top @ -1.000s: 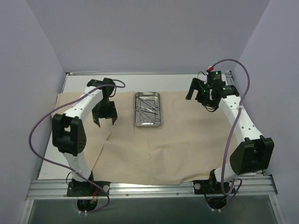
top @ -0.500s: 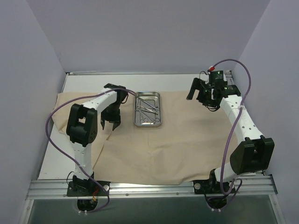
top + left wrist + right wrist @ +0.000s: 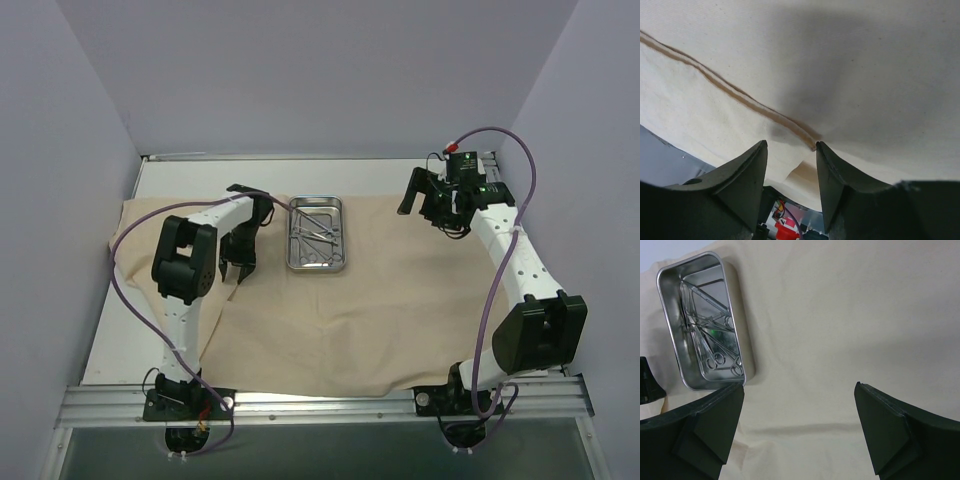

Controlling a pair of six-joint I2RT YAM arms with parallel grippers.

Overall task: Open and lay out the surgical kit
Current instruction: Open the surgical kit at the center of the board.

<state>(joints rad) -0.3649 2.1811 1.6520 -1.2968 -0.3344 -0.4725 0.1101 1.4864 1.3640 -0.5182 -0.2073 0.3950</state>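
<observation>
Cloth wrap's [image 3: 850, 70] brown hem [image 3: 765, 112] shows at wrist, between half-open left gripper [image 3: 790, 145]; right gripper [image 3: 799, 387] wide.

No text, label, brand, number or sign can be read anywhere, neither on the beige cloth wrap [image 3: 400, 300] nor on the shiny rectangular steel tray [image 3: 317, 268].

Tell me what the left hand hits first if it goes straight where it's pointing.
The left hand points down at the beige cloth wrap, so it would meet that first, at the brown-striped hem that reaches the gap between its fingers. Depth is unclear; it may be almost touching.
</observation>
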